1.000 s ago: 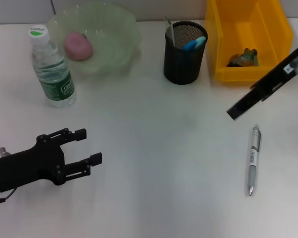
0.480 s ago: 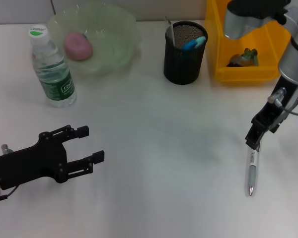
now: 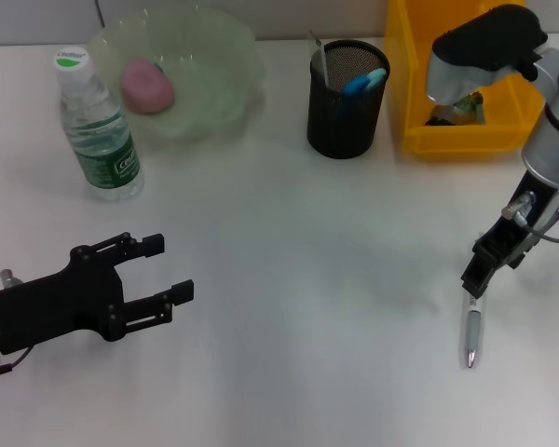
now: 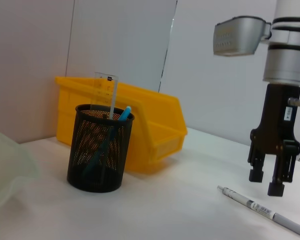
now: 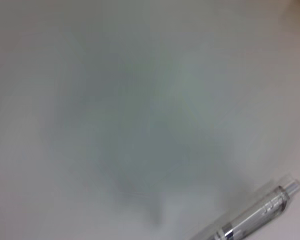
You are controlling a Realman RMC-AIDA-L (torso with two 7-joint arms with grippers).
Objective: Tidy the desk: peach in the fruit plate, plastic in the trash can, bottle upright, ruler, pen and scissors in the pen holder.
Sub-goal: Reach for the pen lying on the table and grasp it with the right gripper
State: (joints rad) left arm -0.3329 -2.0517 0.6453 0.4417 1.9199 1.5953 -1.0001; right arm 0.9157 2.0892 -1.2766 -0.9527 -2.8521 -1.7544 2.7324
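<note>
The right pincer (image 3: 473, 280) hangs fingers-down over the upper end of the pen (image 3: 470, 331), its two fingers parted with a visible gap and nothing between them. In the left wrist view the fingertips stand just above the table (image 3: 307, 279), apart from the pen, with the pen's capped end just beside them.

The pen lies flat on the table at the robot's right. Its long axis runs nearly straight toward and away from the robot, tip toward the robot. The barrel extends from directly under the pincer toward the robot, so the grasp point lies slightly nearer the robot than the fingertips. Judged from this, the fingers need to straddle the barrel across its width before closing.

The pen holder (image 3: 346, 98) stands well apart, farther back on the table.

The left pincer (image 3: 172, 271) rests parked near the table at the robot's left, fingers spread, far from the pen.
</note>
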